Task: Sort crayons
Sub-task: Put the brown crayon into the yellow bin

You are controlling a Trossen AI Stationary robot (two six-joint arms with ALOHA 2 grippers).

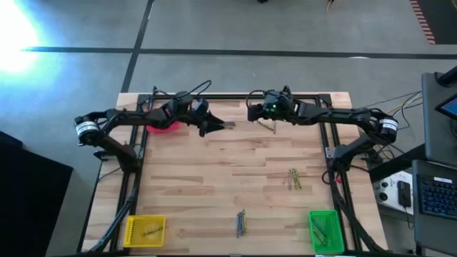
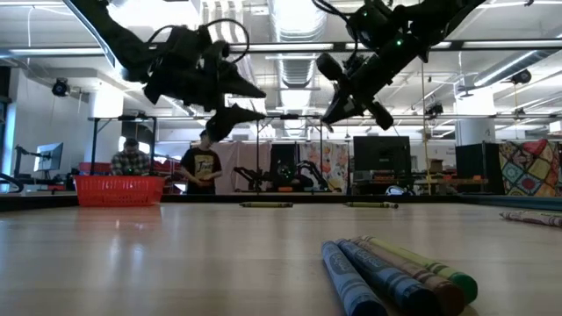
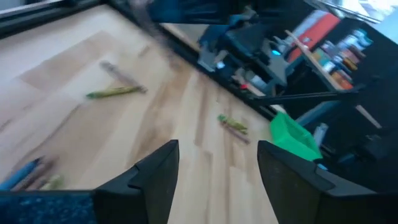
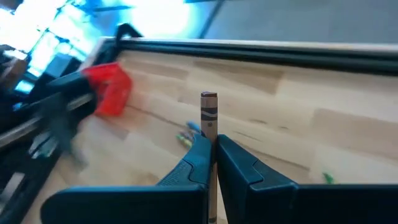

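My right gripper is raised above the table's far middle and shut on a brown crayon. My left gripper hangs open and empty above the far middle of the table, to the right of the red bin. Loose crayons lie on the wood: one pair under my right gripper, a cluster at the right, and a cluster near the front edge, which shows close up in the low view. My right gripper pinches the brown crayon between its two fingertips. The crayon lies along the fingers, and its end sticks out past the tips. It is lifted clear of the table.
The yellow bin stands at the near left corner and the green bin at the near right, each with crayons inside. The red bin stands at the far left. People stand in the room behind the table.
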